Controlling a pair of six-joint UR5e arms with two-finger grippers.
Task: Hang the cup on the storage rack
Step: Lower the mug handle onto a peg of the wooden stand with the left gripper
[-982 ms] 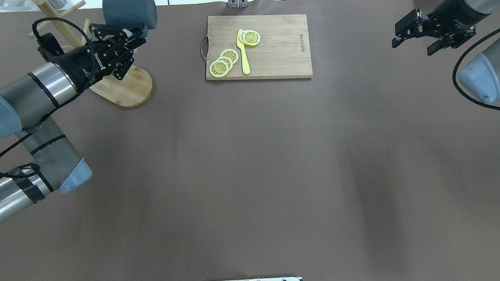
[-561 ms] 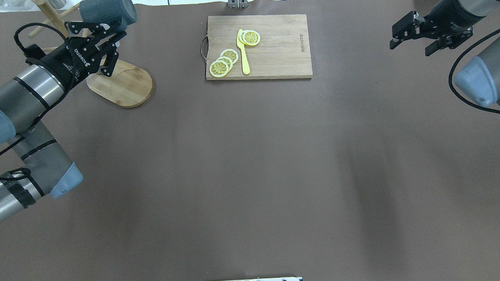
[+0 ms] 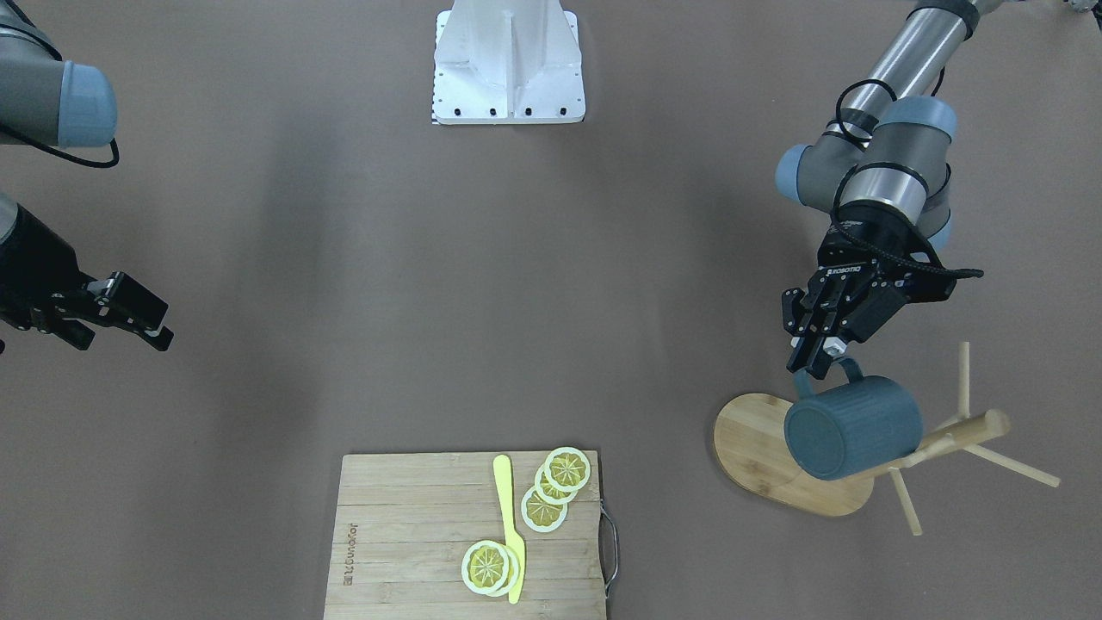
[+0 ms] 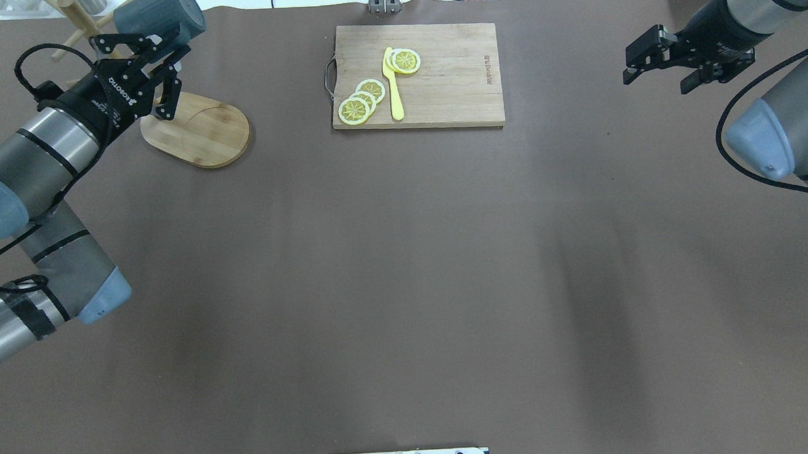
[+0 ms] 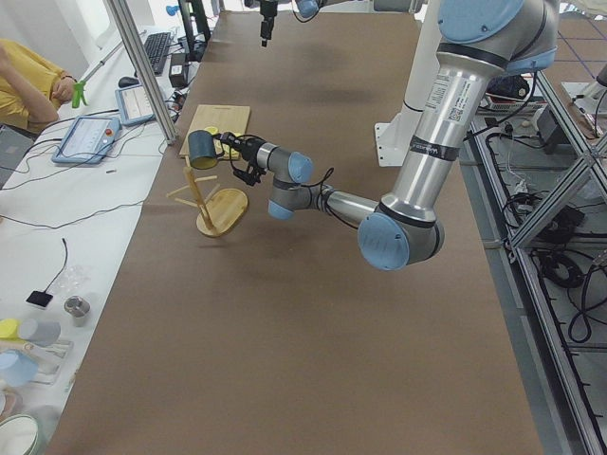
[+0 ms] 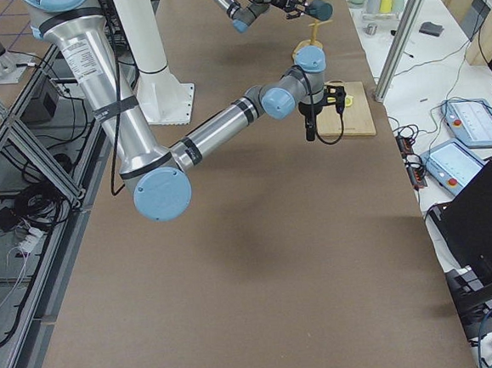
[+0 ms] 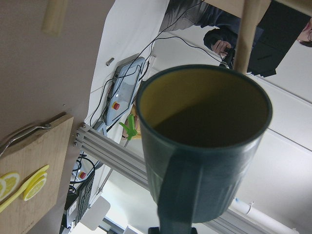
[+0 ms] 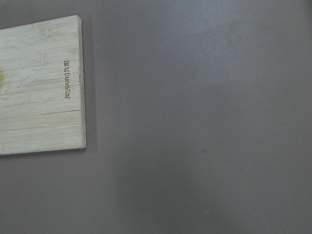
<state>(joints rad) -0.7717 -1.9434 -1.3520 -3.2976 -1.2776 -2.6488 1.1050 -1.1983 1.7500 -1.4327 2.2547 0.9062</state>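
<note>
Moved since earlier: in the overhead view your left gripper (image 3: 820, 355) has carried the cup (image 3: 852, 428) further toward the upper left corner, so more of the rack (image 3: 749, 448) base now shows; the right arm has barely shifted.
Left gripper: fingers closed on the cup's handle, with the cup held out in front of them.
Cup: in the air, tipped on its side. In the front view its bottom faces the camera and it overlaps the right part of the rack's base.
Rack: the post leans toward the right of the front view. One peg (image 3: 964, 372) points up there and two more point lower right.
Key relation: the handle sits at the cup's upper left, on the gripper side, and the pegs lie to the cup's right. You probably need the loop turned toward a peg tip.
Wrist view: a dowel (image 7: 248, 34) rises past the rim at upper right; you cannot tell whether they touch.
Right gripper (image 4: 655, 85): fingers apart, holding nothing, far across the table at upper right.
</note>
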